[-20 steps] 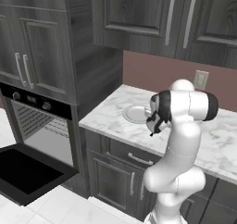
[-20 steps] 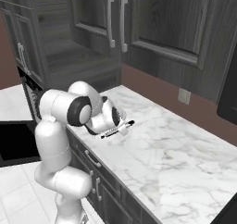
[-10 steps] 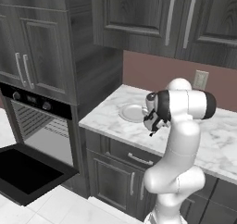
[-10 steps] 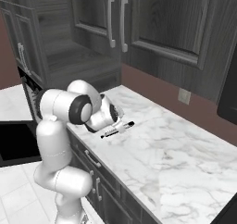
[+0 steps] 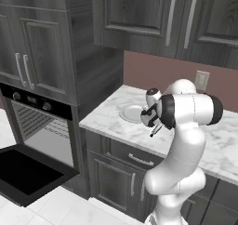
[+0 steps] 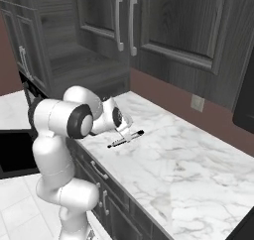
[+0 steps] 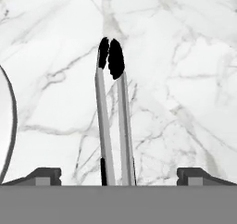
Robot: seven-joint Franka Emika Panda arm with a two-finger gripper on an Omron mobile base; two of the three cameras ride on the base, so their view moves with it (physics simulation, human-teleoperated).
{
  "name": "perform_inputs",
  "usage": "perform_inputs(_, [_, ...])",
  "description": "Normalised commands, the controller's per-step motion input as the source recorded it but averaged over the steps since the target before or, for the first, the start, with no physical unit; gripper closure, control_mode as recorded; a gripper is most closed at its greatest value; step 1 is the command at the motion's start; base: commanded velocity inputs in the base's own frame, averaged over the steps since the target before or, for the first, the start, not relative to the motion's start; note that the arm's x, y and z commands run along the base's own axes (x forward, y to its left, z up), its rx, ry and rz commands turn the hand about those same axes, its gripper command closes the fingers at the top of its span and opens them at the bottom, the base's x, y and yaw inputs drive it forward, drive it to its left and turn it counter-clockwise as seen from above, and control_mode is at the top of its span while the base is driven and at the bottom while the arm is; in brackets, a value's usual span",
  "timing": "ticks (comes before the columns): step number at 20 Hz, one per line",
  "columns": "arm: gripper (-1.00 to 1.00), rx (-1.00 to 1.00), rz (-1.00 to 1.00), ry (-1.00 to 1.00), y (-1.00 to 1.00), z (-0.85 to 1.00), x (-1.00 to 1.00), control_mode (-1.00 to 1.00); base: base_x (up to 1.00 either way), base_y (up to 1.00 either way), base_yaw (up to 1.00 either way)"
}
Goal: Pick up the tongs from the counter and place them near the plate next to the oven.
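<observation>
— Where are the tongs (image 7: pixel 112 116) on your feed?

— In my hand view they run straight up the middle between the two fingertips (image 7: pixel 45 175), dark tips together at the far end, over the marble worktop (image 7: pixel 185 79).

— Is the end effector (image 6: pixel 125 133) gripping them?

— Its fingers stand wide apart, open, clear of both arms of the tongs. From the right base view the tongs (image 6: pixel 125 138) lie flat on the worktop just under the hand.

— And the plate (image 5: pixel 131 113)?

— Just beside the hand, toward the oven (image 5: pixel 35 135), whose door hangs open
</observation>
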Motion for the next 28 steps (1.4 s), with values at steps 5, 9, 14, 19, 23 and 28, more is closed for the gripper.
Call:
perform_inputs(5, [-1.00,-0.03,0.01,0.10,0.00,0.19,-0.54,-1.00,0.00,0.00,0.00])
perform_inputs(9, [-1.00,0.00,0.14,-0.08,0.16,0.36,-0.62,-1.00,0.00,0.00,0.00])
perform_inputs(14, [-1.00,0.00,0.26,-0.18,0.24,0.41,-0.60,-1.00,0.00,0.00,0.00])
perform_inputs(19, [-1.00,-0.03,0.34,-0.13,0.27,0.55,-0.48,-1.00,0.00,0.00,0.00])
perform_inputs(23, [-1.00,-0.09,0.23,0.06,0.34,0.66,-0.46,-1.00,0.00,0.00,0.00])
perform_inputs(28, [-1.00,-0.02,0.30,0.13,0.27,0.60,-0.48,-1.00,0.00,0.00,0.00])
